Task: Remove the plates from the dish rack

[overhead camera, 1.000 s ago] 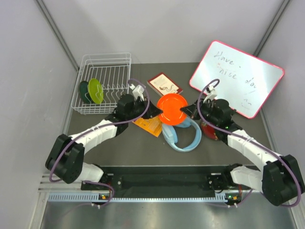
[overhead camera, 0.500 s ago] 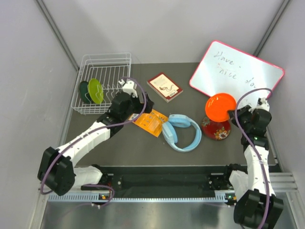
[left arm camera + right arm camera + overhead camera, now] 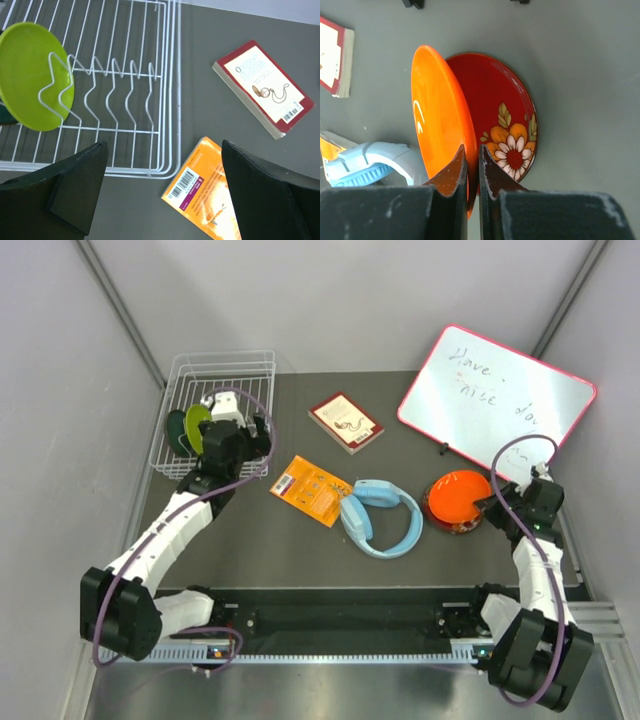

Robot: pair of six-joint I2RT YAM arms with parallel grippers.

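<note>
My left pincer (image 3: pixel 232 440) is released, its two dark fingers (image 3: pixel 75 190) spread wide and holding nothing. It hangs over the near right corner of the dish rack (image 3: pixel 225 370), which sits in the far left corner of the surface (image 3: pixel 300 550). Through my left wrist view I look down on the rack's white wire wall (image 3: pixel 170 75) and a row of upright prongs.

A lime plate (image 3: pixel 27 70) stands on edge among the prongs at the rack's left end. A dark green plate (image 3: pixel 177 430) stands just beside it, on the side nearer the left edge. Both are in the rack.

My right pincer (image 3: pixel 472 165) is clenched on the rim of the orange plate (image 3: pixel 440 120), near the right edge of the surface. I hold that plate tilted over a red plate (image 3: pixel 512 125) with a painted flower, which lies flat on the surface. I cannot tell whether the two plates touch.

Pale blue headphones (image 3: pixel 382 517) lie near the middle of the surface, just beside the plates on their left. An orange packet (image 3: pixel 311 489) lies flat between the headphones and the rack, touching the headphones. A red-edged book (image 3: pixel 346 422) lies toward the far edge. A pink-framed whiteboard (image 3: pixel 500 400) leans at the far right corner.
</note>
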